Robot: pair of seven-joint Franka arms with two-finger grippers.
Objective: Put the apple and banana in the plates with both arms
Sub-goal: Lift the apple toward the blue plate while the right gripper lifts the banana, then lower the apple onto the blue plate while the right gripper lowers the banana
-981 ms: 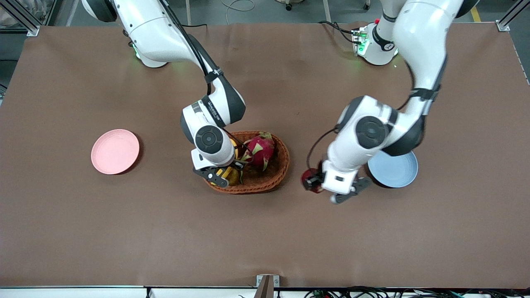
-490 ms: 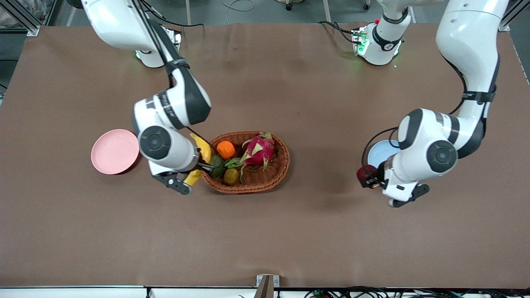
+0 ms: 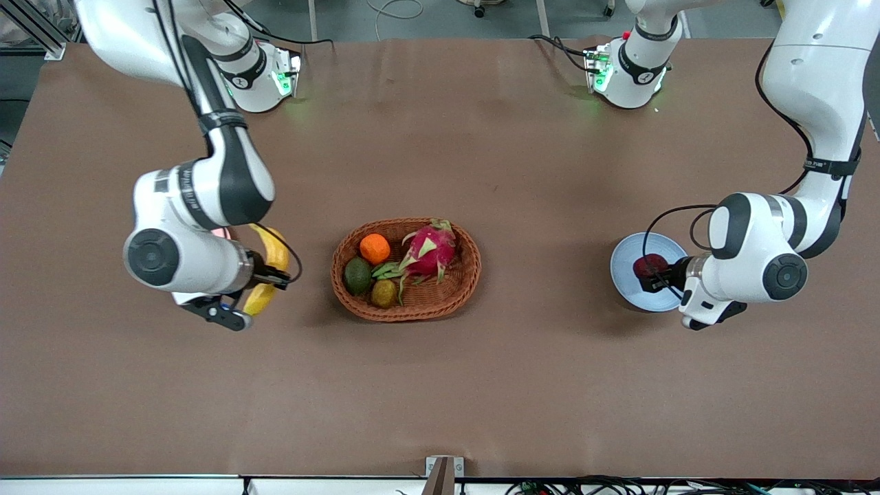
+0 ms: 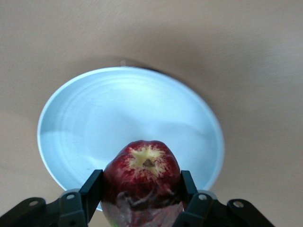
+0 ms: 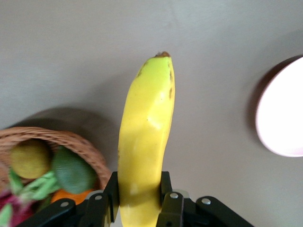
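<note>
My left gripper (image 3: 658,273) is shut on the dark red apple (image 3: 648,264) and holds it over the light blue plate (image 3: 627,276). In the left wrist view the apple (image 4: 142,172) sits between the fingers (image 4: 91,189), over the plate's (image 4: 118,111) rim side. My right gripper (image 3: 265,278) is shut on the yellow banana (image 3: 273,252), above the table between the basket and the pink plate. The pink plate is almost fully hidden under the right arm in the front view; it shows in the right wrist view (image 5: 284,118), beside the banana (image 5: 147,132).
An oval brown wicker basket (image 3: 412,307) stands mid-table with an orange (image 3: 375,247), a pink dragon fruit (image 3: 430,251), a green avocado (image 3: 357,275) and a small brownish fruit (image 3: 383,293).
Both arms have swung away from the basket. The right gripper carried the banana toward the pink plate. The left gripper carried the apple to over the blue plate.
</note>
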